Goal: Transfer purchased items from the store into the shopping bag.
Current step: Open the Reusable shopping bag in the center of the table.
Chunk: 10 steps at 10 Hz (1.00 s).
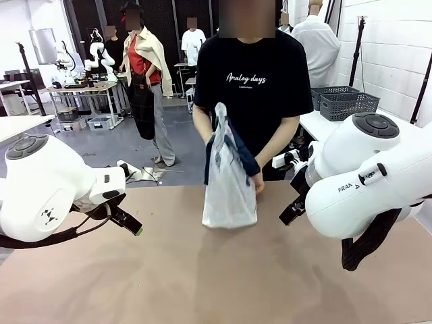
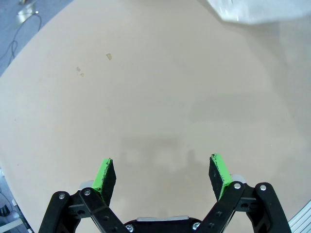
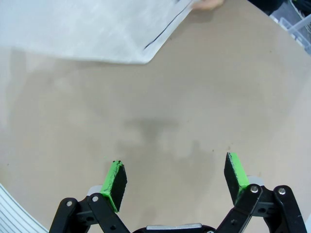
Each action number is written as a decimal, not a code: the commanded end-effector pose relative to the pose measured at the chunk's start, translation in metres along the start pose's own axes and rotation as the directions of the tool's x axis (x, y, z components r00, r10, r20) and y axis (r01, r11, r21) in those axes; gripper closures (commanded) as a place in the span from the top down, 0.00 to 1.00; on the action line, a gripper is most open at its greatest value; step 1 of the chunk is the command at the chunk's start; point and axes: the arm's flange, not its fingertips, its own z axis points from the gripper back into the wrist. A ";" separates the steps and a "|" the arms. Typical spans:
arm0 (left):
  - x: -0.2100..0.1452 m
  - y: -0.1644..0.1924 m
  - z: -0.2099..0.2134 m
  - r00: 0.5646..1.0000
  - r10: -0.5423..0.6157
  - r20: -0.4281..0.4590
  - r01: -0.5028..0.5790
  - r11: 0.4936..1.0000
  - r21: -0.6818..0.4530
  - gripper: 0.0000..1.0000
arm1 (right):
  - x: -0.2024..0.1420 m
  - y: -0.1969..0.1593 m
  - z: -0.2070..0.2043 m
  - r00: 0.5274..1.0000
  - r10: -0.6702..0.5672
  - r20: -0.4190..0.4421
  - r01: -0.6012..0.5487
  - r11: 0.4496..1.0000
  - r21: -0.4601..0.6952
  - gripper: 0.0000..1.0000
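A person at the far side of the table holds the shopping bag (image 1: 229, 192) upright, its base resting on the brown tabletop (image 1: 202, 283). It is translucent white. My left gripper (image 1: 133, 228) hangs open over the table to the left of the bag, with nothing between its green pads (image 2: 163, 167); a corner of the bag (image 2: 257, 9) lies beyond it. My right gripper (image 1: 290, 212) is open to the right of the bag, also holding nothing (image 3: 176, 172), with the bag (image 3: 87, 29) ahead of it. The purchased items are out of view.
Two dark grey mesh baskets (image 1: 344, 101) stand on a white side table at the back right; I cannot tell whether either is the store. The person's hand (image 3: 209, 5) grips the bag's edge. Bare brown tabletop spreads in front of both grippers.
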 end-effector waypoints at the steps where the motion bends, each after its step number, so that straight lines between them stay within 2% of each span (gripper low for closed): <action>1: 0.001 0.002 0.000 1.000 0.005 0.003 -0.005 1.000 0.001 1.00 | 0.000 0.000 0.000 1.000 0.000 0.000 0.000 1.000 0.000 1.00; 10: 0.001 0.002 0.000 1.000 0.005 0.003 -0.005 1.000 0.001 1.00 | 0.000 0.000 0.000 1.000 0.000 0.000 0.000 1.000 0.000 1.00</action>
